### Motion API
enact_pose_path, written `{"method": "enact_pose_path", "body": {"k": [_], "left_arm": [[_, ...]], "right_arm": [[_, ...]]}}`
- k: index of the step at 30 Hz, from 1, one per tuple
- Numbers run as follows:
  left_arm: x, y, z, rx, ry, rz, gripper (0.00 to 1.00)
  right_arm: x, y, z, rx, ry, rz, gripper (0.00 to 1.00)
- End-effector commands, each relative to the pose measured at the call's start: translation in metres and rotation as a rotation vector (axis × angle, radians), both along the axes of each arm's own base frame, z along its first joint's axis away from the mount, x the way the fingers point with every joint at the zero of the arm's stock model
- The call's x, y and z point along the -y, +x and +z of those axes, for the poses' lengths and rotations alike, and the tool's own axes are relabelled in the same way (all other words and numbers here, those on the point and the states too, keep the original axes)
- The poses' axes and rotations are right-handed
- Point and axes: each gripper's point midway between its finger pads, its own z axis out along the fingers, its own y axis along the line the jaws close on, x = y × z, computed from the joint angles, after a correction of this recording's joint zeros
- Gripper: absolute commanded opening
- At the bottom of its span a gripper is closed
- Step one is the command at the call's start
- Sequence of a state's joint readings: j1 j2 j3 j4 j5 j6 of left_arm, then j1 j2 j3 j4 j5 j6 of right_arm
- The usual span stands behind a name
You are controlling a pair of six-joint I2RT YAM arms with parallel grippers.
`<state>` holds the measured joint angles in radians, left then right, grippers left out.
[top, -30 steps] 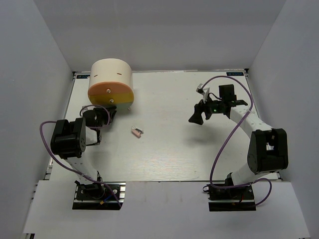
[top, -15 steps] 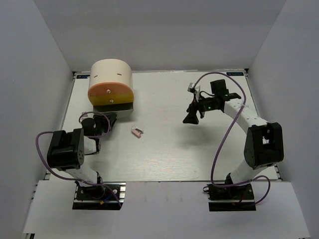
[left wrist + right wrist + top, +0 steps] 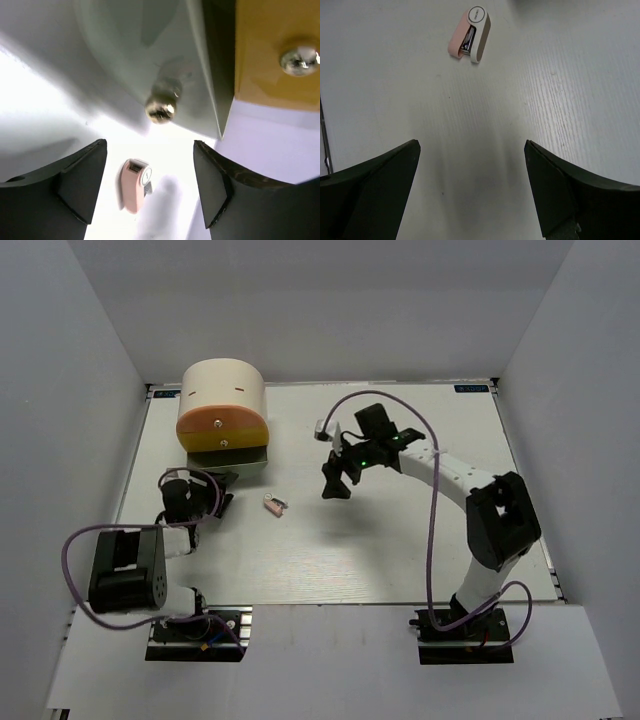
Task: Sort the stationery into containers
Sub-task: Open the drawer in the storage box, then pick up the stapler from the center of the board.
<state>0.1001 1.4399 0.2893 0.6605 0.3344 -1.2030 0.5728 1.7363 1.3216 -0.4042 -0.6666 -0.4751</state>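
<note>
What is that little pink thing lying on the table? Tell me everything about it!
The stapler is small and looks like plastic: pink on one side, cream-white on the other, a round disc at one end, shiny metal between the halves. It lies flat on the white table and nothing touches it.

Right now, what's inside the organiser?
Contents cannot be seen: the cream shell and orange-yellow front of the organiser cover them. A pink-and-white stapler lies outside on the table.

Right arm [image 3: 440, 468] swung left toward stapler [image 3: 274, 505]; left arm [image 3: 125, 575] pulled back from organiser [image 3: 222, 405]; left fingers [image 3: 80, 180] parted; drawer [image 3: 238, 457] seemingly out.
</note>
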Motion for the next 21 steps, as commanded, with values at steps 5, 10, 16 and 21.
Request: {"method": "enact_pose_path", "body": {"k": [5,10,16,21], "left_arm": [[0.000,-0.032,0.026,-0.064,0.223,-0.130,0.80],[-0.003,-0.069,0.036,-0.070,0.309,-0.149,0.81],[-0.005,-0.108,0.031,-0.085,0.332,-0.135,0.82],[-0.005,-0.120,0.030,-0.107,0.348,-0.152,0.82]], "right_arm": [[-0.063,0.007,-0.020,0.088,-0.036,-0.073,0.90],[-0.099,0.010,-0.023,0.111,-0.082,-0.107,0.90],[-0.130,0.009,-0.039,0.096,-0.116,-0.135,0.89],[-0.138,0.008,-0.060,0.081,-0.149,-0.175,0.87]]}}
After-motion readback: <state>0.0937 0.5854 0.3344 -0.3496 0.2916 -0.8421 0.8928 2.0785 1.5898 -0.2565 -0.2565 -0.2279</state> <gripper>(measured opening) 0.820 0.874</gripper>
